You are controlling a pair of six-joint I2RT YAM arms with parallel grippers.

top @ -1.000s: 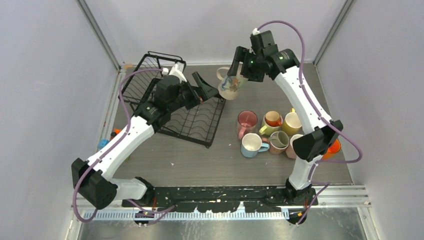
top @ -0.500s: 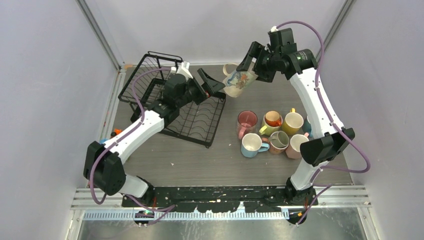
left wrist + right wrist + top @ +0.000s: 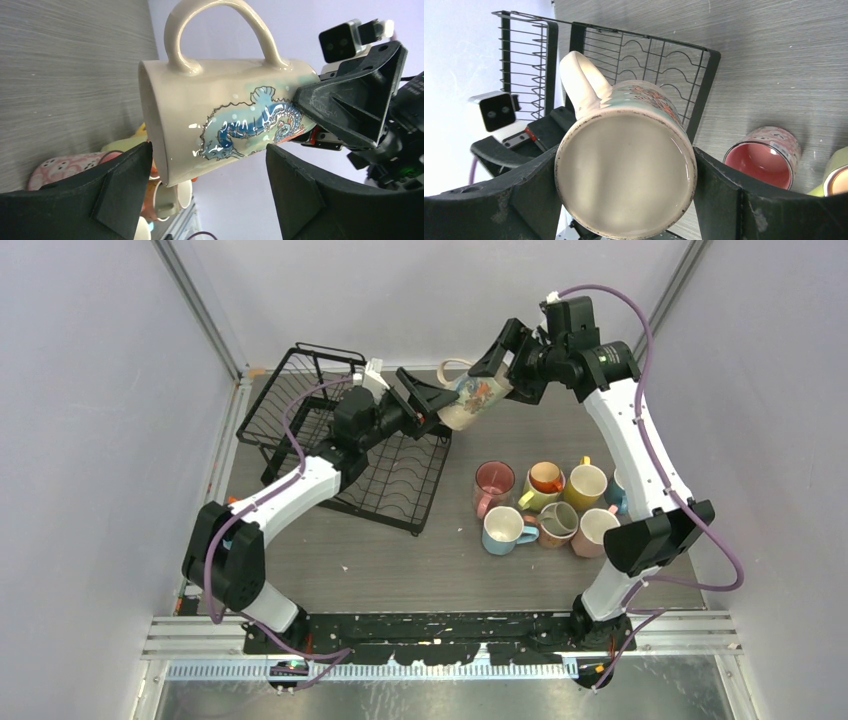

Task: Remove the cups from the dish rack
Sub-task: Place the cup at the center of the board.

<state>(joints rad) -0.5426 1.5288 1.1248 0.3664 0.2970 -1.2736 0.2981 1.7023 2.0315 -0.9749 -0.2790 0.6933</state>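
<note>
A beige mug with a blue seahorse print (image 3: 470,398) hangs in the air over the back of the table, on its side. My right gripper (image 3: 503,372) is shut on its base end, and the right wrist view shows the base (image 3: 624,175) clamped between the fingers (image 3: 626,167). My left gripper (image 3: 432,402) is open, and its jaws flank the mug's rim end (image 3: 200,130) without clamping it (image 3: 209,150). The black wire dish rack (image 3: 400,485) lies under my left arm. I see no cup in it.
Several mugs stand grouped on the table right of the rack: pink (image 3: 493,483), orange-lined (image 3: 545,480), yellow (image 3: 585,486), light blue (image 3: 505,530), brown (image 3: 557,523), beige-pink (image 3: 594,530). The rack's deeper basket (image 3: 290,400) is at the back left. Grey walls enclose the table.
My right arm has lifted the seahorse mug and tipped it towards my left gripper. My left arm has reached right, so its open jaws now sit around the mug's rim end.
</note>
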